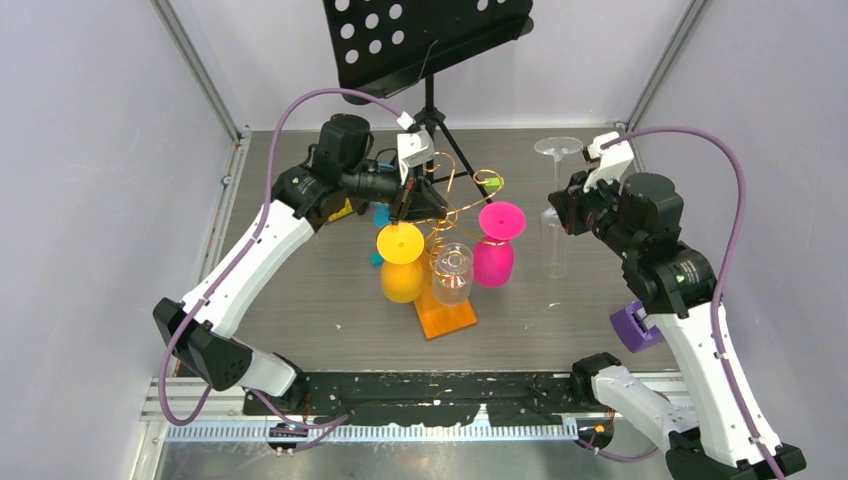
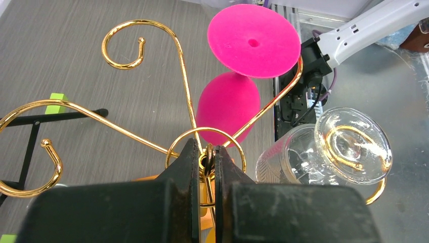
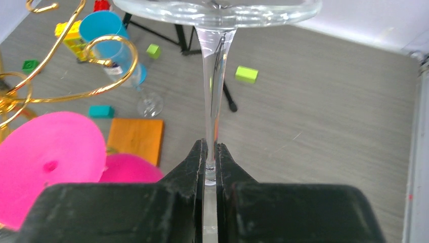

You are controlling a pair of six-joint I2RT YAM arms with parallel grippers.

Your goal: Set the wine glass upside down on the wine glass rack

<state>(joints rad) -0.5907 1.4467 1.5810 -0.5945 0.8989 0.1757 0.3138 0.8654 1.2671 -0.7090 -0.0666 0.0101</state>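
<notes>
**A:** What was held nearest the arms, and what was feared there?

**B:** The right gripper [image 3: 211,157] was seen clamped on the stem of the wine glass [image 3: 215,76]. The glass was held foot-up and bowl-down, clear of the table, at about three o'clock from the wine glass rack [image 1: 447,318]. Only the fingertips were pinched on the thin stem, so it was judged that the glass could be swung or slipped loose by any sideways knock.

**A:** And the left gripper?

**B:** The left gripper [image 2: 207,162] was found closed on the gold wire at the top of the rack's central stem. If that wire were pulled or twisted, the light stand could be tipped on its base.

**A:** What was at risk further in?

**B:** Three glasses were hung there: a yellow glass [image 1: 402,270] at nine o'clock of the stem, a clear glass [image 2: 349,142] at six and a pink glass [image 2: 253,40] at three. The pink one lay on the line of approach, so a collision was thought likely unless a free loop near one o'clock was aimed for. If the loop were missed, the glass could be dropped.

**A:** Farthest?

**B:** The music stand [image 1: 420,40] at twelve o'clock could be caught by a wide swing.
</notes>
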